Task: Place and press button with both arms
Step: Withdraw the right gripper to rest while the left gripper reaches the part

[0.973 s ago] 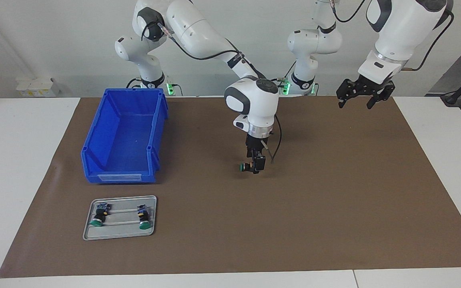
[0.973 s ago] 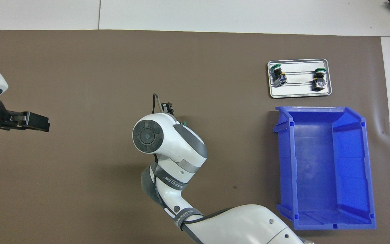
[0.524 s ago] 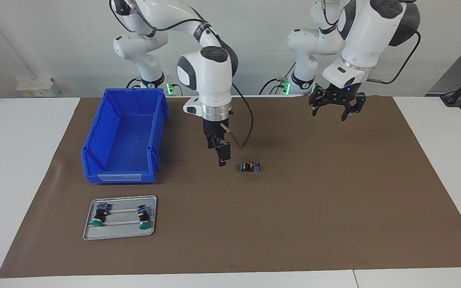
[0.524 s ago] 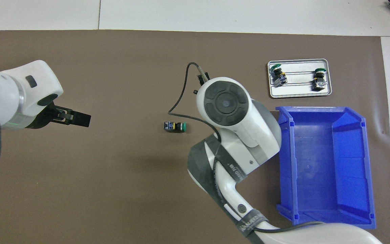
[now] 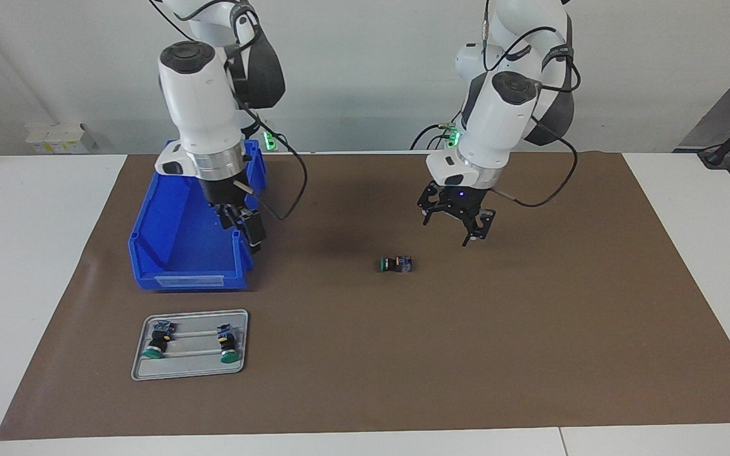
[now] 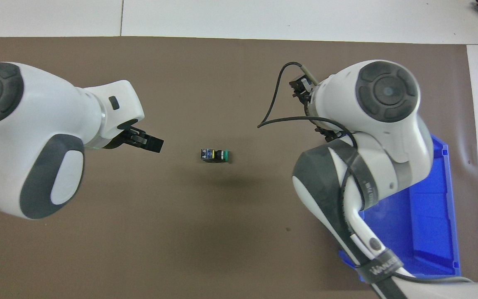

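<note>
1 button (image 5: 395,264) lies on its side mid-mat (image 5: 530,329), free of both arms. Left gripper (image 5: 455,221) hovers high and to one side of it, open, empty; right gripper (image 5: 246,229) open over blue bin (image 5: 149,221). Probably light, rigid, rolls easily; grab black body, not cap.

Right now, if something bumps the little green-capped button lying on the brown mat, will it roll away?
Probably a little. The small push button with a round green cap and black cylindrical body lies on its side on the flat brown mat, so its round shape could roll. The wider cap would likely make it curve rather than run straight. It looks small and rigid, probably light.
</note>
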`<state>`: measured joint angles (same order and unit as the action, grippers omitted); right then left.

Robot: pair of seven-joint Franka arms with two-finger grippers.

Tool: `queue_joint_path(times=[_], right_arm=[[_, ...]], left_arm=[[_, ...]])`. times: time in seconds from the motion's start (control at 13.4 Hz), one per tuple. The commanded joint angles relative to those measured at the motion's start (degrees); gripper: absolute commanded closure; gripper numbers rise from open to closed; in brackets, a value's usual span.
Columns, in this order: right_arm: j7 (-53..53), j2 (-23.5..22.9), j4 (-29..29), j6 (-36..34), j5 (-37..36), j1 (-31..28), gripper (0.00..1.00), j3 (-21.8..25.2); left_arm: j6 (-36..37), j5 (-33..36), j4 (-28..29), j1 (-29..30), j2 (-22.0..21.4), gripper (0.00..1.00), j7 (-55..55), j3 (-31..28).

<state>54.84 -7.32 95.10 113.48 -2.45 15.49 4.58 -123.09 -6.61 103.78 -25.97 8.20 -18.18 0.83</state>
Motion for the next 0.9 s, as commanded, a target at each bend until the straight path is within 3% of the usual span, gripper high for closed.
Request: queue_joint_path(times=[0.0,0.22,0.45,0.82], right_arm=[[-12.3,3.1,1.8,-1.8,1.4,-4.6,0.00,-0.8],[-21.5,5.3,1.2,-4.6,1.3,-8.3,0.00,-0.6],[-36.8,7.7,0.0,-11.3,1.4,-11.4,0.00,-0.1],[-40.9,12.1,2.3,-22.0,1.6,-15.6,0.00,0.0]], left_arm=[[-4.2,-0.9,3.1,-2.9,-0.4,0.00,-9.2,-0.9],[-9.0,-0.9,6.2,-6.0,1.0,0.00,-19.0,-1.0],[-15.8,-0.8,6.1,-8.0,6.8,0.00,-24.2,-1.0],[-17.1,-0.4,5.3,-8.6,12.0,0.00,-32.4,-1.0]])
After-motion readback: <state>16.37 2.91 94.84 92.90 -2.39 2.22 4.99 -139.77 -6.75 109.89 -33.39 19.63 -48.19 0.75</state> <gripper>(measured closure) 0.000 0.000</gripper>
